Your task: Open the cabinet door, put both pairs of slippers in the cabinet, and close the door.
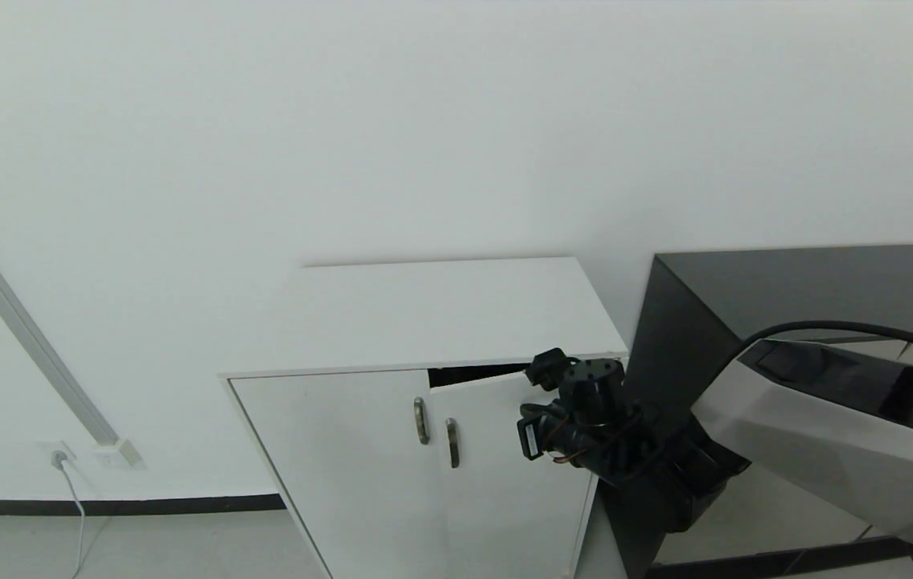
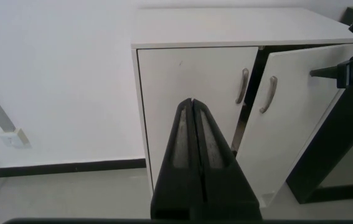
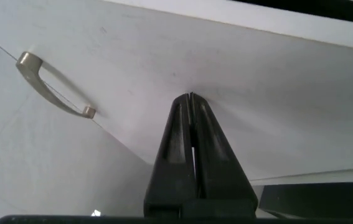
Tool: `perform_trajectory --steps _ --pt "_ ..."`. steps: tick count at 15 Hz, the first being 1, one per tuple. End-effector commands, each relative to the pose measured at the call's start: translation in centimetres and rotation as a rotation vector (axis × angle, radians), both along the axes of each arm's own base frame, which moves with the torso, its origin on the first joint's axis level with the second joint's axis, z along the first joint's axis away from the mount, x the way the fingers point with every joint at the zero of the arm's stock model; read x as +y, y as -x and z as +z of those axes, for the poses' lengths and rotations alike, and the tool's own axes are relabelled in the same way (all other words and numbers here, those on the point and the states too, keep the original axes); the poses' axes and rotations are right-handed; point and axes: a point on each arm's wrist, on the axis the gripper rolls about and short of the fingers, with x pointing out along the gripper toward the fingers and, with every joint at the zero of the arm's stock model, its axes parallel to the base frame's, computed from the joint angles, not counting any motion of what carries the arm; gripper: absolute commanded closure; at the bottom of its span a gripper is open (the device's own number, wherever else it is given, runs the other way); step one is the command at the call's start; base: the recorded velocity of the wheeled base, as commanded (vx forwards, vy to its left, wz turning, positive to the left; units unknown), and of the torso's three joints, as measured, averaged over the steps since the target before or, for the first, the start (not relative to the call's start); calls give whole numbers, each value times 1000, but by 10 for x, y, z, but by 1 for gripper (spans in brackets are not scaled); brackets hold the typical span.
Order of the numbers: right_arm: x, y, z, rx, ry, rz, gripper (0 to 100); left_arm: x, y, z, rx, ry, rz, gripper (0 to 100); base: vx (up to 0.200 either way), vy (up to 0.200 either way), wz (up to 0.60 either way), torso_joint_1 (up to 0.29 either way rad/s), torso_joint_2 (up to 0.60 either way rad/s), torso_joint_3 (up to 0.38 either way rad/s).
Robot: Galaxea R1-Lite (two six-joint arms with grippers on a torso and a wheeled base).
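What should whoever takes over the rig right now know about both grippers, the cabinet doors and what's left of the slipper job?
Left gripper: jaws shut, empty, in front of the cabinet, apart from it.
Right gripper: jaws shut, empty, tip at the face of the right door, clear of its handle.
Right door ajar, with a dark gap along its top; left door closed.
Interior hidden, so I cannot tell whether slippers are inside. Check that first, then load any pairs not yet in and close the door.
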Motion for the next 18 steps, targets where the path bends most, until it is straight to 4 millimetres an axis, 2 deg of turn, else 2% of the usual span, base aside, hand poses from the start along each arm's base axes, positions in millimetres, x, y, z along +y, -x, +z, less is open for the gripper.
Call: perform_trajectory --steps 1,7,18 --pt "4 -6 -4 -4 -3 -3 100 0 0 0 0 1 0 100 0 0 0 0 0 0" --pt "4 -21 -5 1 3 -24 100 0 0 0 0 1 0 100 0 0 0 0 0 0" --pt "3 -25 -5 -3 0 -29 100 0 0 0 0 1 0 100 0 0 0 0 0 0"
